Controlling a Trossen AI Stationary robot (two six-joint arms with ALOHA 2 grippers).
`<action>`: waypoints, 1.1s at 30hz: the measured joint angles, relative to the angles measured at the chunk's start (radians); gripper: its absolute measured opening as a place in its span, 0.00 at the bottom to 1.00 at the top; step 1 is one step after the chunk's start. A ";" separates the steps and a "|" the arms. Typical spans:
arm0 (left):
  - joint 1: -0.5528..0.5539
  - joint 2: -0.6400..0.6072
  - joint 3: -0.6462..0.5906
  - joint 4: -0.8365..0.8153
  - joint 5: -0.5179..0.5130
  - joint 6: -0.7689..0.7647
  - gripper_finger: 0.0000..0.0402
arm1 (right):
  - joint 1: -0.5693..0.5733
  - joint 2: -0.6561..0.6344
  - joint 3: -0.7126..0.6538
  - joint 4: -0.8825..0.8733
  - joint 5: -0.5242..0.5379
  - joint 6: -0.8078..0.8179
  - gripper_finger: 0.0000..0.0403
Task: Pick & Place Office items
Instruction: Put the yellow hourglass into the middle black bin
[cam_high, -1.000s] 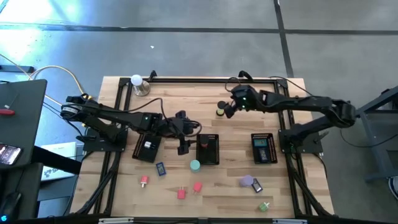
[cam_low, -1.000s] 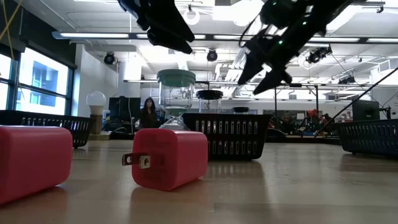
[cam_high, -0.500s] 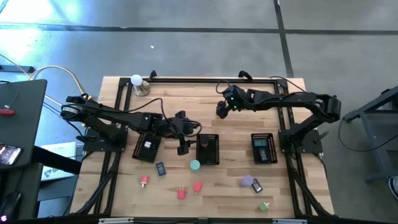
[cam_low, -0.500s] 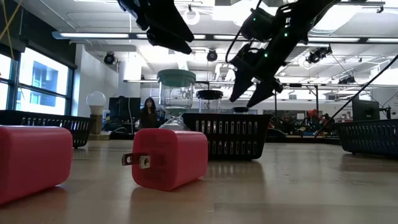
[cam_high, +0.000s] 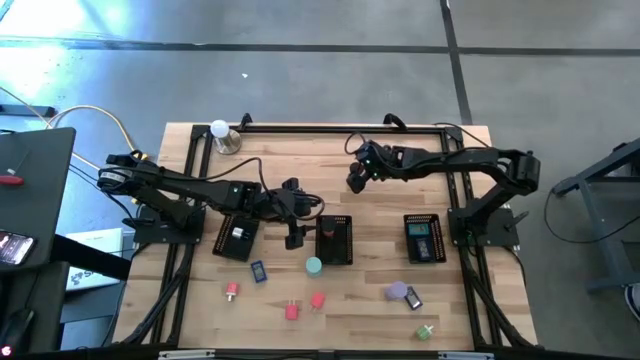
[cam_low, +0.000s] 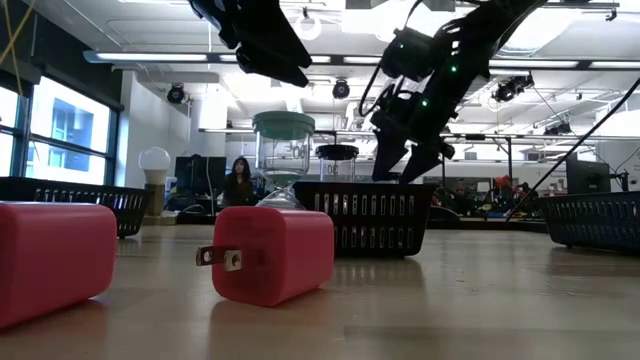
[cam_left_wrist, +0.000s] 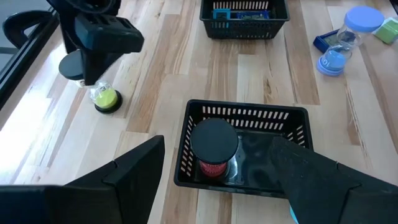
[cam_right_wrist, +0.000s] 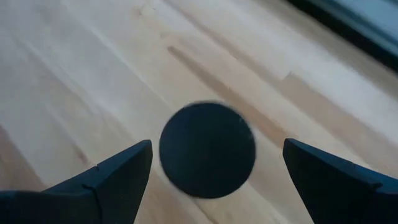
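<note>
A small black-capped cylinder with yellow inside (cam_left_wrist: 106, 99) stands upright on the table behind the middle tray (cam_high: 345, 226). My right gripper (cam_high: 356, 181) hangs open just over it. In the right wrist view its fingers stand on either side of the round black top (cam_right_wrist: 207, 149) without touching. My left gripper (cam_high: 295, 236) hovers open beside the middle tray, which holds a black-capped red cylinder (cam_left_wrist: 213, 148). Red blocks (cam_high: 291, 311), a teal roll (cam_high: 314, 266), a dark blue rectangle (cam_high: 258, 271), a purple roll (cam_high: 397, 291) and a green bit (cam_high: 425, 332) lie on the near half of the table.
Two more black mesh trays stand left (cam_high: 237, 237) and right (cam_high: 425, 238) of the middle one. A white ball on a metal base (cam_high: 222, 135) is at the far left corner. In the low view a red plug block (cam_low: 270, 255) lies close in front.
My right gripper has come down and moved toward the table's left, onto the spot over the black-capped cylinder, tipping more steeply downward. Its fingers have stayed open.
</note>
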 joint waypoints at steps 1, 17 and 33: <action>0.000 0.000 0.000 0.000 0.000 0.000 0.72 | 0.004 0.000 0.000 0.008 0.016 -0.001 0.87; 0.000 0.000 0.000 -0.006 0.000 -0.001 0.72 | 0.028 0.038 0.001 0.026 0.037 -0.002 0.87; -0.003 0.000 0.000 -0.015 0.000 -0.008 0.72 | 0.031 0.057 0.000 0.036 0.064 0.001 0.54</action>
